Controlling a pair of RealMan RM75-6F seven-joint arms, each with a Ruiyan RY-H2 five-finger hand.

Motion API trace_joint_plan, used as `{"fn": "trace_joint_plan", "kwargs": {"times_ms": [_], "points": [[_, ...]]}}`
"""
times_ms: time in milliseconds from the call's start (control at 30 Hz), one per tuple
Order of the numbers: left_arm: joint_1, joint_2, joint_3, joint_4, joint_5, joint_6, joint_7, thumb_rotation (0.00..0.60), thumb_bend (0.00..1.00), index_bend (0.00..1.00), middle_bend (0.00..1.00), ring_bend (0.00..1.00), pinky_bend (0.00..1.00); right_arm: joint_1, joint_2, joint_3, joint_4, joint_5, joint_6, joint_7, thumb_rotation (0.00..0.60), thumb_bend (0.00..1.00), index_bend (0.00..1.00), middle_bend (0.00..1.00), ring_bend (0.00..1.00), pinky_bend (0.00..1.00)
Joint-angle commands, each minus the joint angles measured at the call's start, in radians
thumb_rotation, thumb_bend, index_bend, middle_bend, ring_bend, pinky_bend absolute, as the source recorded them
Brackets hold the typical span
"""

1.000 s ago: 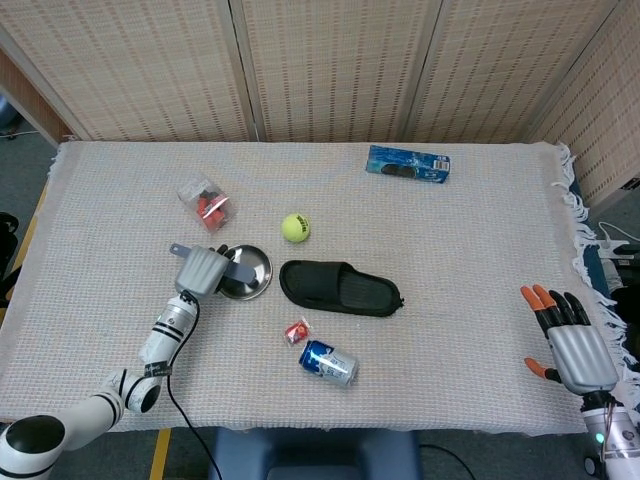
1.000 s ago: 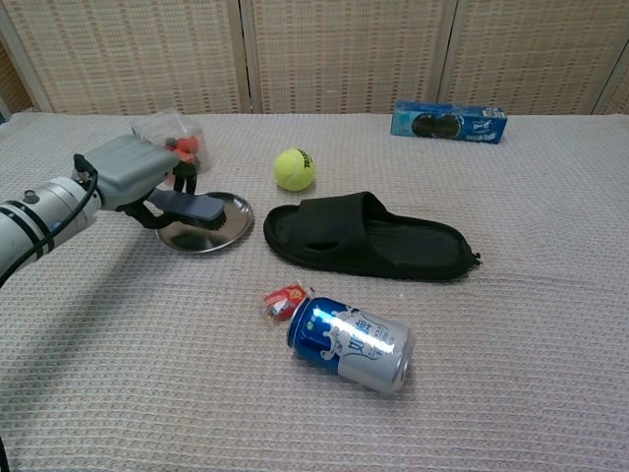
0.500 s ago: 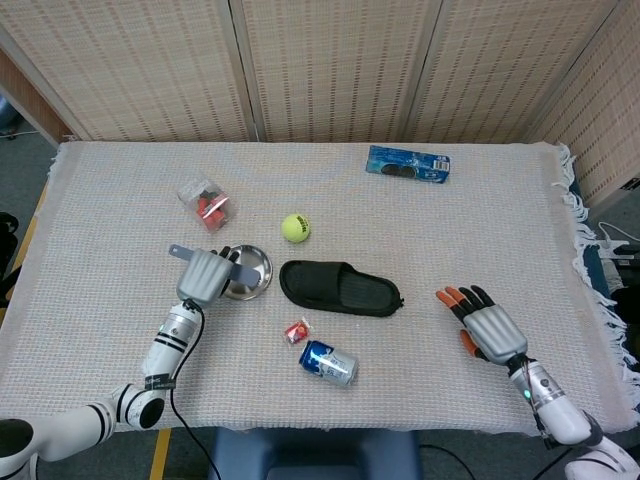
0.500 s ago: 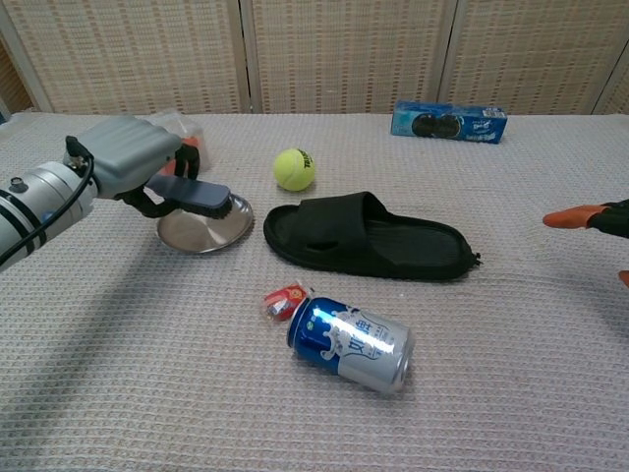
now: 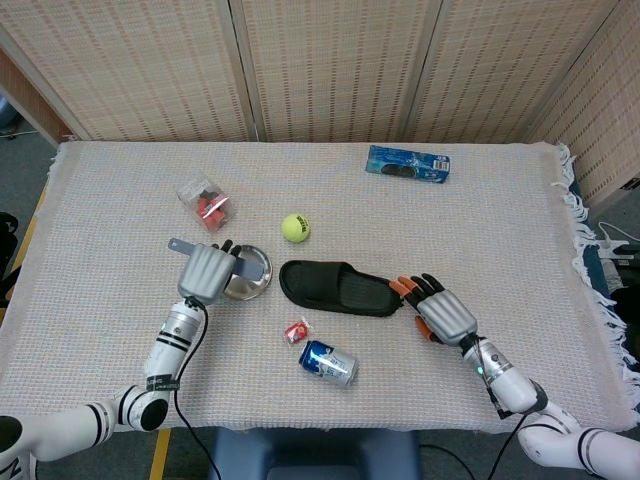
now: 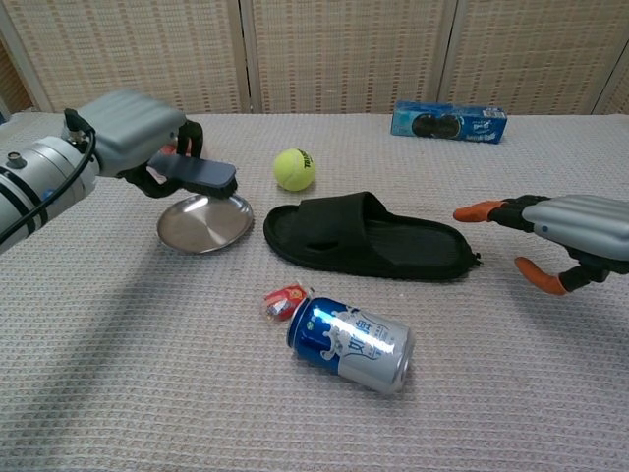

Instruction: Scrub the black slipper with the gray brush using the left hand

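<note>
Above the dish point(image 6: 201, 224), left hand point(image 6: 133, 133) grips brush point(image 6: 197, 174); carry it right, bristles down, onto slipper point(image 6: 369, 238).

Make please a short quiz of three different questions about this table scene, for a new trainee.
1. True or false: the left hand holds the gray brush.
2. Which lies nearest the black slipper's closed toe: A) tennis ball, B) blue cookie pack?
3. Fill in: the brush is held above the metal ____.

Key: 1 true; 2 A; 3 plate.
</note>
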Motion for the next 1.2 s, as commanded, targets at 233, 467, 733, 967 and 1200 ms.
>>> {"fn": "trace_joint_plan", "kwargs": {"times_ms": [233, 467, 733, 967, 1200], "points": [[-0.021, -0.002, 0.002, -0.012, -0.011, -0.017, 0.0, 0.6, 0.39, 0.59, 0.66, 0.63, 1.0, 0.079, -0.088, -0.022, 0.084, 0.0, -0.095, -0.039, 0.6, 0.75, 0.0, 0.0, 0.0, 0.0], [-0.049, -0.025, -0.001, -0.023, 0.0, -0.017, 0.004, 0.6, 0.41, 0.59, 0.66, 0.63, 1.0, 0.099, -0.108, -0.041, 0.112, 0.011, -0.117, -0.049, 0.6, 0.75, 0.0, 0.0, 0.0, 0.0], [-0.085, -0.074, -0.013, 0.014, -0.006, -0.033, -0.01, 0.6, 0.42, 0.58, 0.66, 0.63, 1.0, 0.109, -0.102, -0.049, 0.104, 0.025, -0.12, -0.046, 0.6, 0.75, 0.0, 0.0, 0.0, 0.0], [-0.098, -0.122, -0.022, 0.016, -0.01, -0.014, -0.031, 0.6, 0.43, 0.57, 0.64, 0.63, 1.0, 0.117, -0.09, -0.061, 0.103, 0.03, -0.124, -0.025, 0.6, 0.76, 0.0, 0.0, 0.0, 0.0], [-0.094, -0.146, -0.025, 0.012, 0.009, 0.025, -0.059, 0.6, 0.43, 0.56, 0.64, 0.63, 1.0, 0.118, -0.079, -0.061, 0.096, 0.025, -0.093, 0.044, 0.6, 0.76, 0.0, 0.0, 0.0, 0.0]]}}
